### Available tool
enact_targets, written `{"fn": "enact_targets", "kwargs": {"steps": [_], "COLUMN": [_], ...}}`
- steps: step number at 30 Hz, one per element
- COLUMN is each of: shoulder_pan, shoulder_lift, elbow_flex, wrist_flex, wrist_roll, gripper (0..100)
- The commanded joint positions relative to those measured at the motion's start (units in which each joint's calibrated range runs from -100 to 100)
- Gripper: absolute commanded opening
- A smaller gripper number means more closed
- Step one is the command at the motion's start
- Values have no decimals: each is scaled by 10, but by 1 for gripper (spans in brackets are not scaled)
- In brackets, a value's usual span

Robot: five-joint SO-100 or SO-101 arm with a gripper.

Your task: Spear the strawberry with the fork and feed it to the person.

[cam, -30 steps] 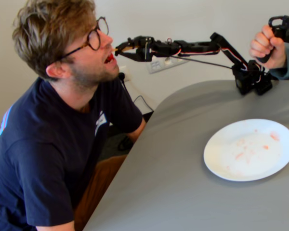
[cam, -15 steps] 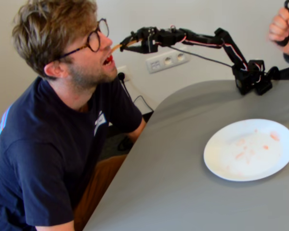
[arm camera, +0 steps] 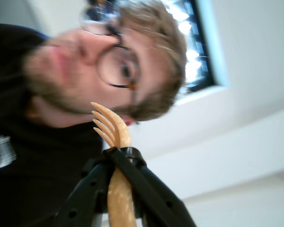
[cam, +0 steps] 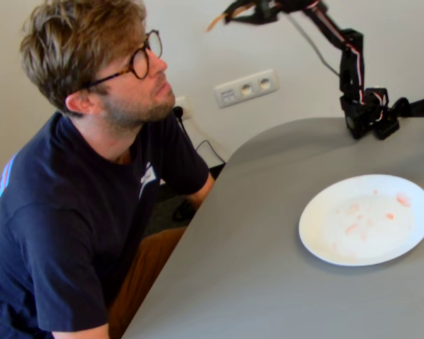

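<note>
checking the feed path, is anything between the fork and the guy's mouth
Nothing visible stands between them. The fork is raised in open air to the right of the person in the fixed view. Its tines are bare, and the plate shows only smears.

I count one person [cam: 99, 162] across from me, one fork [arm camera: 114, 156] with four tines, and one white plate [cam: 318, 240]. On the wall sits one outlet strip [cam: 246, 87] with two round sockets.
</note>
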Motion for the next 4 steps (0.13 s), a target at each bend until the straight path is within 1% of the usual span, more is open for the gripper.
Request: {"fn": "enact_targets", "kwargs": {"steps": [1, 3, 4], "shoulder_pan": [-28, -52, -80], "shoulder_lift": [-30, -34, -40], "elbow_flex": [11, 15, 16], "wrist_flex": [140, 189, 231], "wrist_roll": [2, 2, 2], "gripper": [1, 1, 1]}}
